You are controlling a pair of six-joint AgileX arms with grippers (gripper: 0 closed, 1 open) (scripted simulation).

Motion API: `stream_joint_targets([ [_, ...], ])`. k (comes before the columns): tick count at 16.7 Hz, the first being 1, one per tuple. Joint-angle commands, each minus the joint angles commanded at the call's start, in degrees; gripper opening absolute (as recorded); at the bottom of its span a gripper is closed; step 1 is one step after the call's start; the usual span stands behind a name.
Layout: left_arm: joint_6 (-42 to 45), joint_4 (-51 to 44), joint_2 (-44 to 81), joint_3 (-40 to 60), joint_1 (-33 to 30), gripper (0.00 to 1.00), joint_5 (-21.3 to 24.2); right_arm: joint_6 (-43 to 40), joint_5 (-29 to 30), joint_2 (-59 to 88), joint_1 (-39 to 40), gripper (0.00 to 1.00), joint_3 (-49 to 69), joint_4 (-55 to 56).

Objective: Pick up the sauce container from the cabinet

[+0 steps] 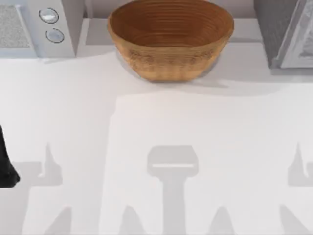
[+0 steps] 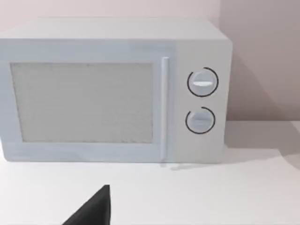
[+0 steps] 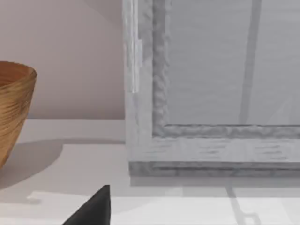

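While the cabinet [image 1: 286,34] at the worktop's [image 1: 161,117] far right stands shut, sauce container presumably inside, woven bowl [image 1: 170,36] sits mid-back beside the microwave [image 1: 36,27]; left arm [image 1: 6,164] parked at left edge, jaws' state untellable, pick not begun

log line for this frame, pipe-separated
left arm: parked, table's left edge | bowl: back centre | microwave: back left, shut | cabinet: back right | sauce container: unseen

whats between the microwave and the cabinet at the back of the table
The woven bowl sits between the microwave at the left and the cabinet at the right, as the top view shows.
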State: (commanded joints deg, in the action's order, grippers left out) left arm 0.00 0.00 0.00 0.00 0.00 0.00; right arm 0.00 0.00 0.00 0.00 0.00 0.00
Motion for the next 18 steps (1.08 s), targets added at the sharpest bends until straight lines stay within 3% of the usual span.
stream_joint_targets([
  [7,0.0,0.0,0.0,0.0,0.0,1.0,0.0,0.2,1.7,7.6,0.7,1.0,9.1,-1.9],
  [18,0.0,0.0,0.0,0.0,0.0,1.0,0.0,0.6,7.9,51.1,6.7,1.0,65.0,-16.6],
])
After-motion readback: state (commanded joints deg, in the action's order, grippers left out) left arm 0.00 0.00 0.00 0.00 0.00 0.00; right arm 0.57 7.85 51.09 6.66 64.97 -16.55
